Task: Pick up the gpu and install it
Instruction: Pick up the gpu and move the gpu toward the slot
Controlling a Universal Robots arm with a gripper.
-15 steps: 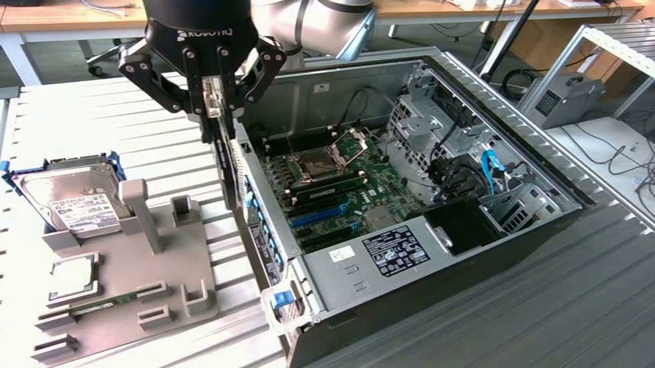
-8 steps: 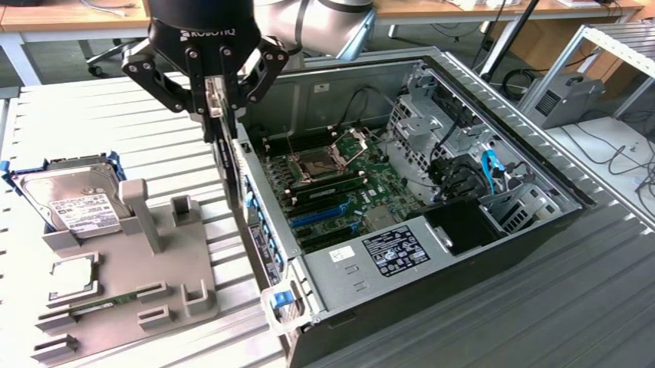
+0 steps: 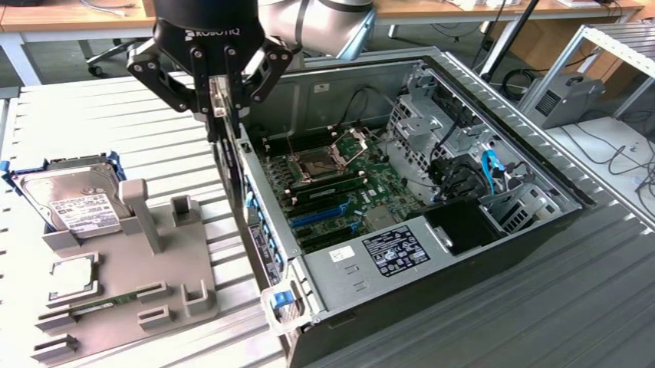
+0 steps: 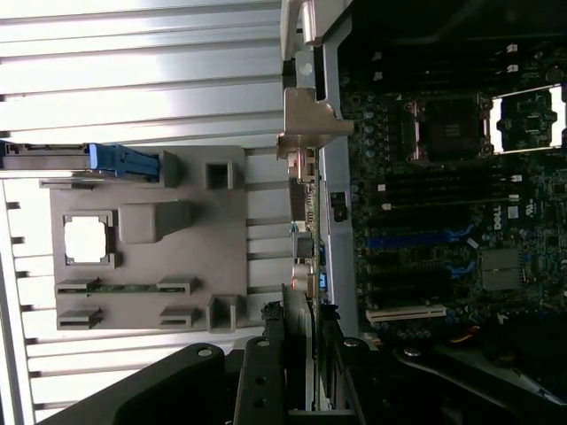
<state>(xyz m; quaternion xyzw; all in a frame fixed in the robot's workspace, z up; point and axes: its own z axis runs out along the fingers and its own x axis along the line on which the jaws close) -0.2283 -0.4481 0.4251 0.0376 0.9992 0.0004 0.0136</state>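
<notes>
I hold the gpu edge-on and upright; it is a thin card with a silver end bracket and a green board edge. My gripper is shut on the gpu, with one black finger on each side of the card. The card hangs at the left wall of the open computer case, at the exterior view's left of the motherboard. The blue expansion slots on the board lie below and to the exterior view's right of the card.
A grey parts holder sits at the exterior view's left of the case, carrying a hard drive, a processor chip and a memory stick. Cables and drive cages fill the case's far side.
</notes>
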